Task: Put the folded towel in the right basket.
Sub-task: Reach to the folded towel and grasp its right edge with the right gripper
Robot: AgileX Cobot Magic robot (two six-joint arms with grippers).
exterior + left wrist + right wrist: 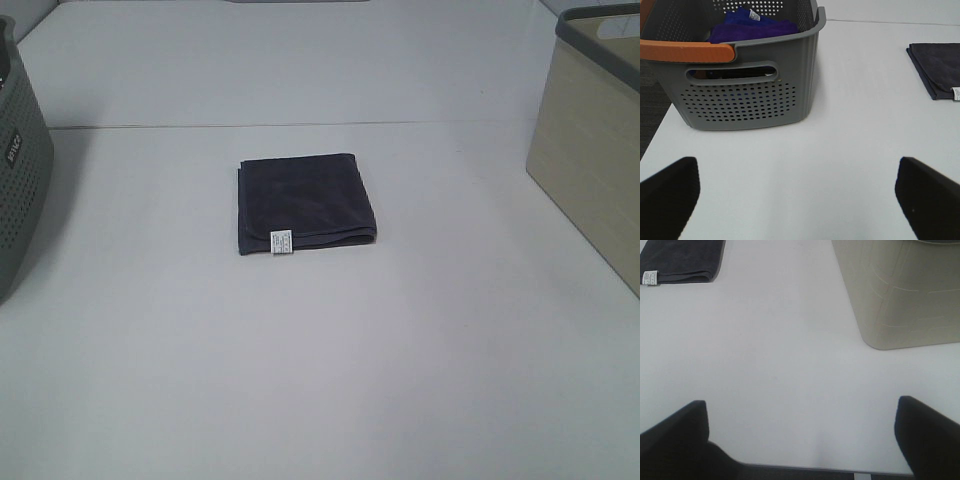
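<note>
A dark grey folded towel (303, 202) with a small white tag lies flat in the middle of the white table. It also shows in the left wrist view (938, 70) and in the right wrist view (682, 260). The beige right basket (592, 140) stands at the table's right edge; its wall shows in the right wrist view (900, 292). Neither arm shows in the exterior high view. My left gripper (797, 192) is open and empty, well short of the towel. My right gripper (800, 432) is open and empty near the table's front edge.
A grey perforated basket (747, 95) with an orange handle (687, 51) stands at the table's left edge (20, 170). It holds blue and purple cloths (752, 27). The white table (320, 380) has a seam line across its far part.
</note>
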